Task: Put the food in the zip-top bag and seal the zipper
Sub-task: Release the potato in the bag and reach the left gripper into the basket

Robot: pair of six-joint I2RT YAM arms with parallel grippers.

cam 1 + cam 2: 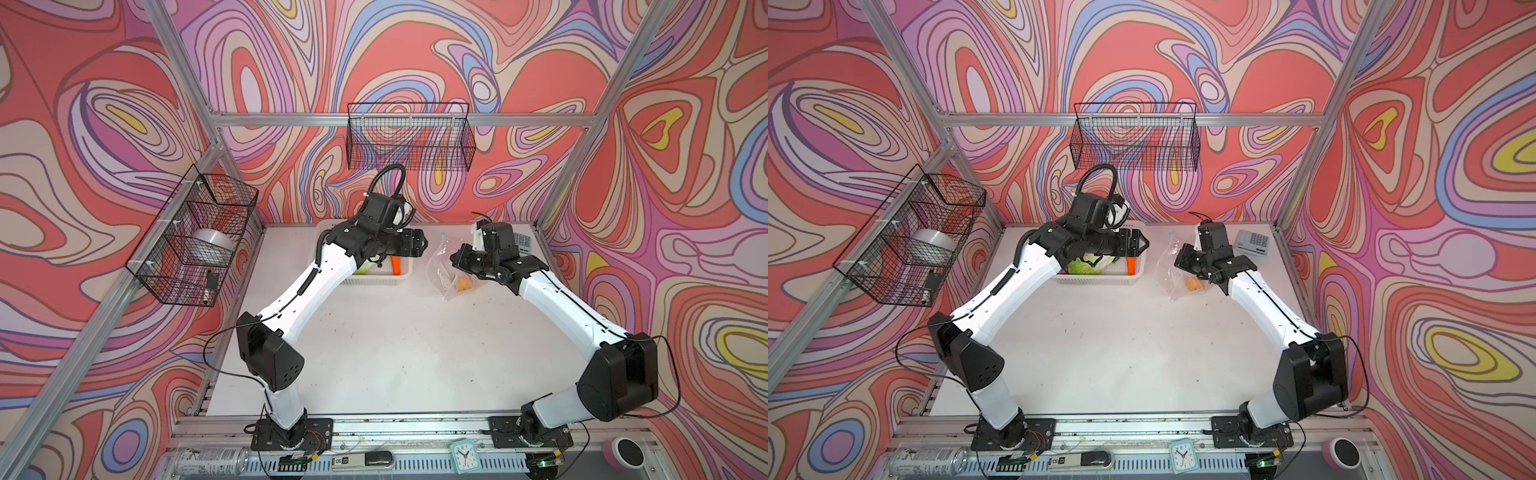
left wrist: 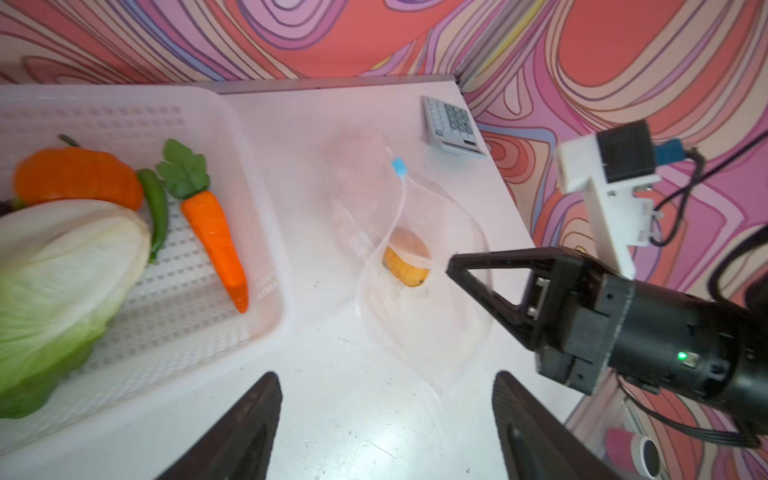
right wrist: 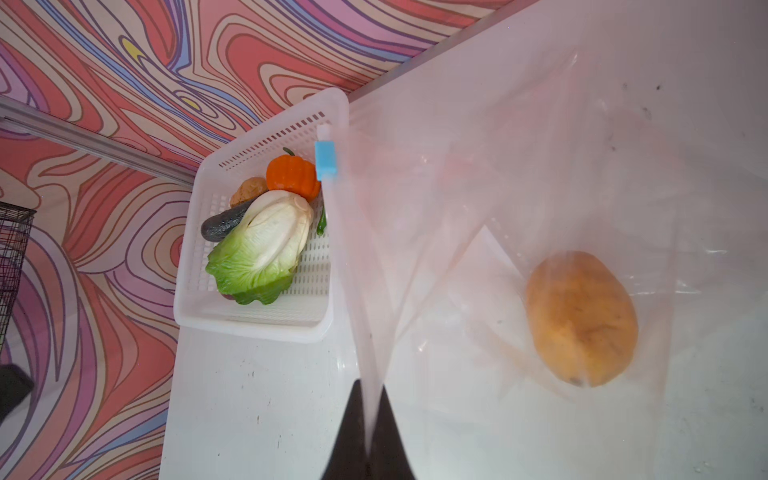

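The open, empty left fingers point(image 1: 419, 245) hang between the white basket point(image 2: 266, 216), where the carrot point(image 2: 212, 237) points its tip toward them, and the zip-top bag point(image 2: 436, 324); the right fingers point(image 2: 461, 270) are closed on the zipper point(image 3: 344, 249), holding it up; one potato point(image 3: 582, 320) sits inside the bag.

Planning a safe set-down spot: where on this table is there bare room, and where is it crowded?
Bare: the wide front half of the table, from the basket and the bag to the near edge. Crowded: the back strip, holding basket, bag, calculator, left gripper, right gripper.
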